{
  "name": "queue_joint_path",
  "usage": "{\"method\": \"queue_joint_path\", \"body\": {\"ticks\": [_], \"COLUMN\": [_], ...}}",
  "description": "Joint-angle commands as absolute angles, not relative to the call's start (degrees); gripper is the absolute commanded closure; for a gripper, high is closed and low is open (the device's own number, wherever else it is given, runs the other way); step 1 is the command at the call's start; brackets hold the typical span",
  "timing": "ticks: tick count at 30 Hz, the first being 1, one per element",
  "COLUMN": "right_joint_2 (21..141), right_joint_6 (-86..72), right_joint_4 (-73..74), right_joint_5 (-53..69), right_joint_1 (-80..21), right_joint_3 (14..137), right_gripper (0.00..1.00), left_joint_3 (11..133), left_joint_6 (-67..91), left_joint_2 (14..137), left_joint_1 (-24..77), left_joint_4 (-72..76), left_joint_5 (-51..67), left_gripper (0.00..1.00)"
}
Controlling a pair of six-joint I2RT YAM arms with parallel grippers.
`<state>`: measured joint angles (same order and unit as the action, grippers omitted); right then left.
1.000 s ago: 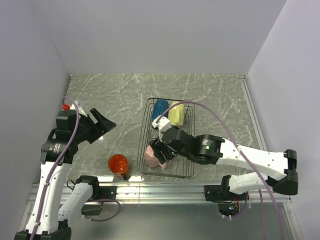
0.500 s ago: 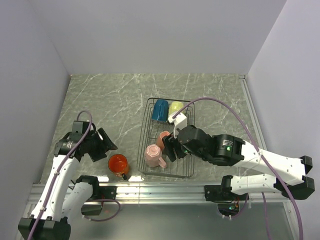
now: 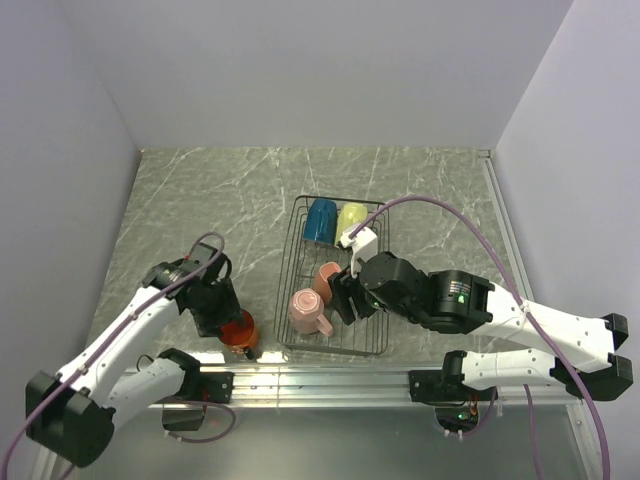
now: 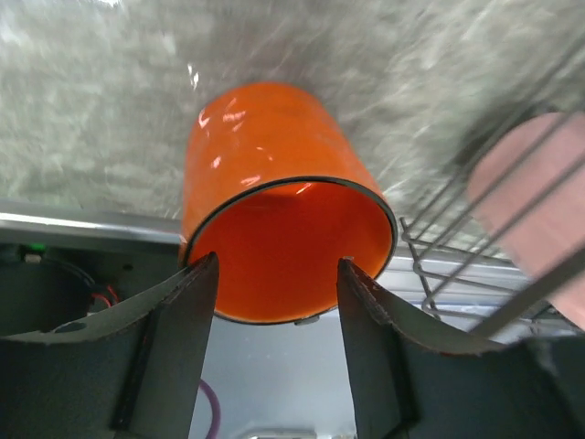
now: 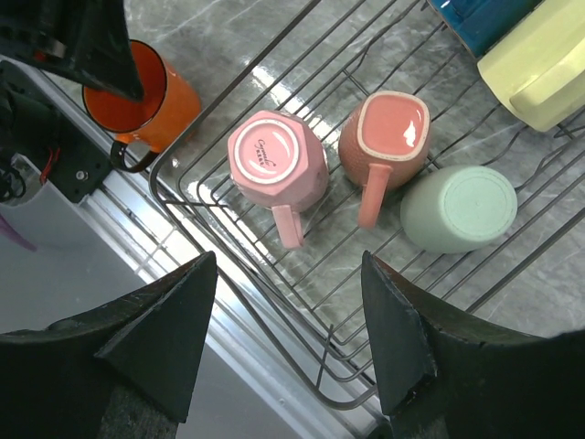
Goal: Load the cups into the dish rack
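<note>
The bright orange cup (image 3: 239, 329) stands upright on the table left of the dish rack (image 3: 290, 262). My left gripper (image 3: 222, 312) is open just above it; in the left wrist view the fingertips (image 4: 203, 274) straddle the near rim of the orange cup (image 4: 265, 165). In the rack (image 5: 196, 203) lie the blue cup (image 5: 475, 18), the pale yellow cup (image 5: 539, 64), the mint green cup (image 5: 457, 208), and two pink cups bottom up. My right gripper (image 5: 288, 261) is open and empty above the rack's near end.
The metal rail (image 3: 320, 378) at the table's near edge runs close in front of the orange cup and the rack. The side wall (image 3: 60, 200) stands left of my left arm. Both arms' cables (image 3: 420, 205) loop above the rack and the table.
My left arm swung down and right from the left wall to the orange cup. My right gripper drew back off the second pink cup, which now lies in the rack.
</note>
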<state>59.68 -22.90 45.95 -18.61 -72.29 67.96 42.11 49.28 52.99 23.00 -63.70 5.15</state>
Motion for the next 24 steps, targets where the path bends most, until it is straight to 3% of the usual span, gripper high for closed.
{"method": "queue_joint_path", "body": {"ticks": [1,16,24], "right_joint_2": [58.4,55.4,55.8], "right_joint_6": [-22.6,-22.8,-21.8], "right_joint_4": [45.4,44.8,44.3], "right_joint_5": [-19.6,-19.2,-18.7], "right_joint_1": [-72.3,-72.0,-71.6], "right_joint_3": [67.9,64.0,64.2], "right_gripper": [0.29,0.29,0.29], "left_joint_3": [42.8,60.6,54.2], "left_joint_6": [56.4,54.1,51.4], "left_joint_2": [55.2,55.1,60.4], "left_joint_1": [26.3,26.5,26.3], "left_joint_4": [-66.0,-68.5,-68.6], "left_joint_5": [0.2,-3.5,-5.3], "left_gripper": [0.39,0.36,0.27]}}
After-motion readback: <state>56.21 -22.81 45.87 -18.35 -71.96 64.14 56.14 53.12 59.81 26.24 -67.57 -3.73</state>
